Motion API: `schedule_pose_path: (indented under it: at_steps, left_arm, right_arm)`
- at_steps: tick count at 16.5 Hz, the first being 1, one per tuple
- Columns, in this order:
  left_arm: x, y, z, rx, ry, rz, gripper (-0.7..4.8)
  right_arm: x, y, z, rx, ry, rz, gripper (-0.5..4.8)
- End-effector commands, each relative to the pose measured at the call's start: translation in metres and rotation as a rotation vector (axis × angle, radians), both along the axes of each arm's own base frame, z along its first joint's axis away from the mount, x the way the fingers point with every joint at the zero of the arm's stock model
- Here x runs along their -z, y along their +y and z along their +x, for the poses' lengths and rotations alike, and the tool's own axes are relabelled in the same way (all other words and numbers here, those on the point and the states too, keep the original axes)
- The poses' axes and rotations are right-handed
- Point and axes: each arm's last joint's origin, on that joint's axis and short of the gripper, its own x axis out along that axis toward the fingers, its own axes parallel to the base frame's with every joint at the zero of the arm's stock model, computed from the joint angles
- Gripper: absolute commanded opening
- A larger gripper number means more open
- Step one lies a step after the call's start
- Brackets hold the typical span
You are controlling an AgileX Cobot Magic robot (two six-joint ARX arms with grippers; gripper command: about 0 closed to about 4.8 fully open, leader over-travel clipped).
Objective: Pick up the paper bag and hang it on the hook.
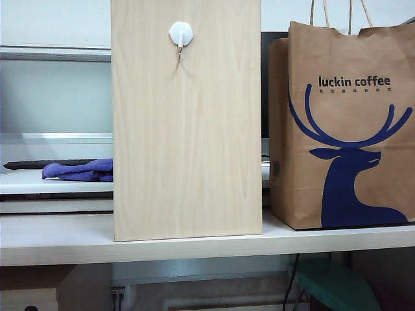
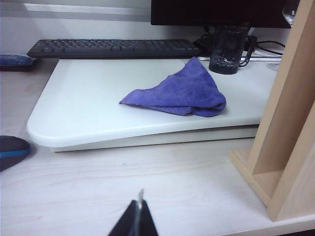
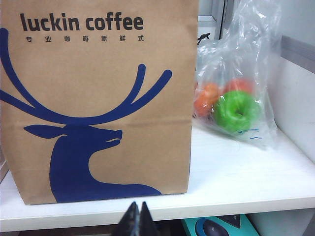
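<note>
On the counter (image 1: 65, 243):
Paper bag (image 1: 347, 129): standing upright, beside the board's hook (image 1: 181, 34).
Left hand (image 2: 136, 219): sitting closed, empty.
Right hand (image 3: 138, 219): sitting closed, empty.

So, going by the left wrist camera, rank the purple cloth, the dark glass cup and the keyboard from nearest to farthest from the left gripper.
From the shut left gripper, low over the table:
1. purple cloth, on the white board.
2. dark glass cup, behind the cloth, toward the wooden stand.
3. keyboard, along the back; its near edge is roughly level with the cup, so that's a close call.

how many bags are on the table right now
2: the paper bag stands upright on the table to the right of the wooden board; a clear plastic bag of fruit sits just beside it. Others may be hidden behind.
</note>
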Motion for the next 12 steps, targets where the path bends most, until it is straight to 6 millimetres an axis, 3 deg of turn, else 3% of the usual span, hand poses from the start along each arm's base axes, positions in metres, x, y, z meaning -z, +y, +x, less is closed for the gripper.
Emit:
schedule_pose_path:
  at_steps: [1, 7, 9, 12]
  left_arm:
    - [-0.001, 0.000, 0.000, 0.005, -0.009, 0.004, -0.06]
    - [-0.001, -0.003, 0.000, 0.032, -0.009, 0.004, -0.05]
    - [-0.001, -0.011, -0.001, 0.119, -0.009, 0.003, -0.05]
    - [-0.001, -0.038, -0.008, 0.411, -0.009, 0.002, -0.06]
  right_arm:
    - [0.000, 0.000, 0.000, -0.003, -0.010, 0.005, -0.04]
    - [0.000, 0.000, 0.000, -0.003, -0.010, 0.006, -0.04]
    - [0.000, 0.001, 0.000, -0.019, -0.010, 0.059, -0.05]
    - [0.000, 0.001, 0.000, -0.022, -0.005, 0.251, -0.04]
